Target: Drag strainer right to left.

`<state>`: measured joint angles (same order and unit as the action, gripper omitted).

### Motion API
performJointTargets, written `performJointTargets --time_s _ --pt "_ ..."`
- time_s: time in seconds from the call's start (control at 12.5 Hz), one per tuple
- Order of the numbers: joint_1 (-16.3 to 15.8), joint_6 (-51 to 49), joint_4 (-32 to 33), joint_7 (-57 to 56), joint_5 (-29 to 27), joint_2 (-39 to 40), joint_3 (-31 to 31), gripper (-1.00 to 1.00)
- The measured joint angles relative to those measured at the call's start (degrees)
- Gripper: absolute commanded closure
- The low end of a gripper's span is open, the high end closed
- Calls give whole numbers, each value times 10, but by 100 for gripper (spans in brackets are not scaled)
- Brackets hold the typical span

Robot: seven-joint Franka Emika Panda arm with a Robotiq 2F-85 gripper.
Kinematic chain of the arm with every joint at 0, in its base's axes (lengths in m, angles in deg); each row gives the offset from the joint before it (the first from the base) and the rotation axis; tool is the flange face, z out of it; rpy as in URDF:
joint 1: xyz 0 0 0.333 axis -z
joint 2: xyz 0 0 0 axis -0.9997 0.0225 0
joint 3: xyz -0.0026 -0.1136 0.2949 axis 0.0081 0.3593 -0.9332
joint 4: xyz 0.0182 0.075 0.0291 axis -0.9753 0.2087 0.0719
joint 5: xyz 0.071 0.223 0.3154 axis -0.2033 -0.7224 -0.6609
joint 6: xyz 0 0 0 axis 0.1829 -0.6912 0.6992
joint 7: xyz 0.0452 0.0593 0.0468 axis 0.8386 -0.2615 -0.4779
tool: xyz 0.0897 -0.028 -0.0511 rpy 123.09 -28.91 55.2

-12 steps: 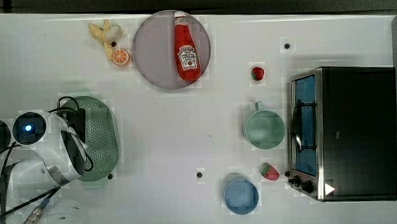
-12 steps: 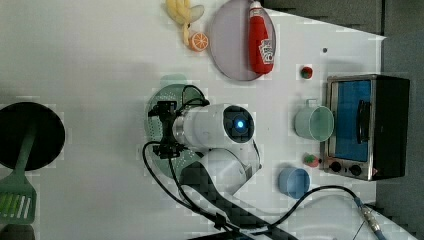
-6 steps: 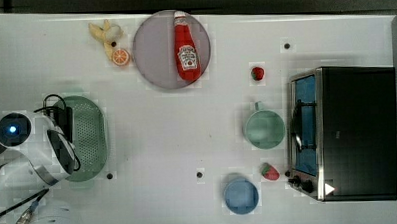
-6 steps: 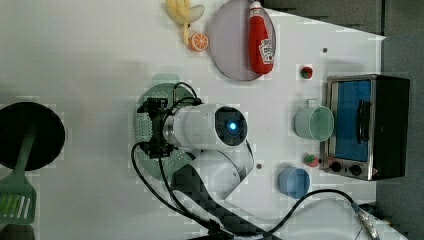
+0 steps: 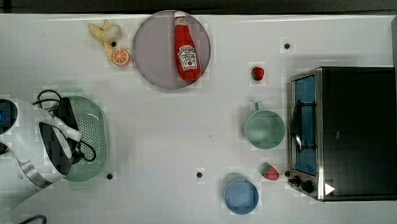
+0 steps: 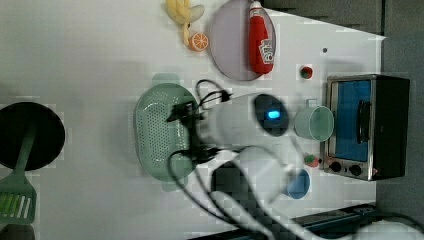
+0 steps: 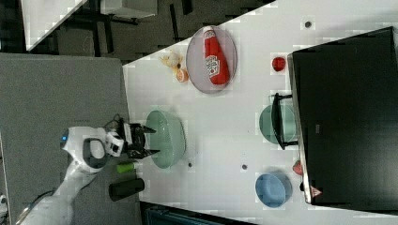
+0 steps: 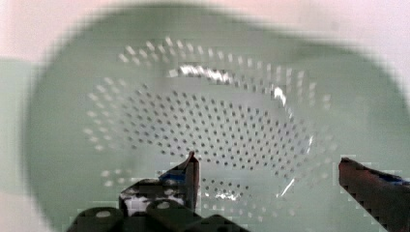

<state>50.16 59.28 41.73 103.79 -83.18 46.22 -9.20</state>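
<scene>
Strainer (image 5: 90, 138): pale sage-green oval, inside dotted with small holes, tab handles at both ends.
Place: on the desk (image 5: 162, 138), directly beneath the gripper (image 7: 151, 140).
Gripper: released, fingers spread wide, grasping nothing.

In the top view the arm (image 5: 35, 142) covers the strainer's (image 5: 95, 138) left half, so that rim cannot be made out, and the arm itself runs off the picture's left and bottom edges. In the left view the arm's white body hides the strainer's right rim and part of the blue bowl (image 6: 300, 184), while the green spatula (image 6: 17, 202) is cut by the left edge. In the right view the toaster oven (image 7: 345, 117) is clipped at the right edge and its door handle masks part of the green mug (image 7: 272, 123). In the wrist view the strainer's rim is blurred, and one finger (image 8: 374, 186) is cut off.
</scene>
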Motion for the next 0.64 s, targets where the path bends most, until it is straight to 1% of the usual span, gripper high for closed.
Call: performJointTargets --time_s 0.16,0.24,0.4,0.48,0.64 --pt "-5 -39 -3 -70 -2 -69 57 -100" --pt "-5 -47 -2 -107 10 -109 92 -100" --pt "2 -96 -6 -187 9 -188 165 -100" --pt "7 -119 -8 -234 28 -230 202 -100" --pt "12 -193 -35 -316 89 -298 280 -100"
